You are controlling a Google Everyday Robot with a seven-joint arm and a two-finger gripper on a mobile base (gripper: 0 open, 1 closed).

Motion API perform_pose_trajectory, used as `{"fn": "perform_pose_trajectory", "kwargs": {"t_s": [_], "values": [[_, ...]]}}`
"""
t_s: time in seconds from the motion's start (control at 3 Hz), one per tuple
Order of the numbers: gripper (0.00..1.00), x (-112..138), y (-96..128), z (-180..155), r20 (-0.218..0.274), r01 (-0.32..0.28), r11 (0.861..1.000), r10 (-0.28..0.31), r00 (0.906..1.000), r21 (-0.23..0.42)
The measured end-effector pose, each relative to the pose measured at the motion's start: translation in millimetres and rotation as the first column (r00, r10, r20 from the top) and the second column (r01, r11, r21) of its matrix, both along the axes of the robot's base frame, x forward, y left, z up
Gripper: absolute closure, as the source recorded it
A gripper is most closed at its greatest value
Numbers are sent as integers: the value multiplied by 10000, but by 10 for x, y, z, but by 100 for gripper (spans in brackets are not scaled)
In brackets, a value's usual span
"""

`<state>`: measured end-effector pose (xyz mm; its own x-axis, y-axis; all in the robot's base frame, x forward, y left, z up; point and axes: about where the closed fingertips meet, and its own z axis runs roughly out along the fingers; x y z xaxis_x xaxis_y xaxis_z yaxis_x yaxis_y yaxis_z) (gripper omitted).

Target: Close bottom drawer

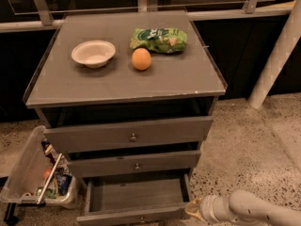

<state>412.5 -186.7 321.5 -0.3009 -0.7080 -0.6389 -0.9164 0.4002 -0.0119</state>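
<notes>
The bottom drawer (136,194) of the grey-brown cabinet is pulled out, and its plain wooden tray is open to view and empty. Its front edge with a small knob (141,218) lies at the bottom of the view. My gripper (194,209) is low at the drawer's right front corner, at the end of the white arm (254,210) that comes in from the lower right. The mid-sized drawer (134,165) and the top drawer (131,134) above it stand slightly out.
On the cabinet top lie a white bowl (93,53), an orange (141,59) and a green snack bag (159,39). A clear plastic bin (35,175) of items stands on the floor at the left. A white post (275,60) leans at the right.
</notes>
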Motion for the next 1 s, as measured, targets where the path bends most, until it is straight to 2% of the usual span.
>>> {"fn": "perform_pose_trajectory", "kwargs": {"t_s": [0.33,1.0], "values": [[100,7,41,-47,-85,-62,10000,62,9999,-10],[100,125,336,-599,-804,-621,9974,649,9946,373]]}}
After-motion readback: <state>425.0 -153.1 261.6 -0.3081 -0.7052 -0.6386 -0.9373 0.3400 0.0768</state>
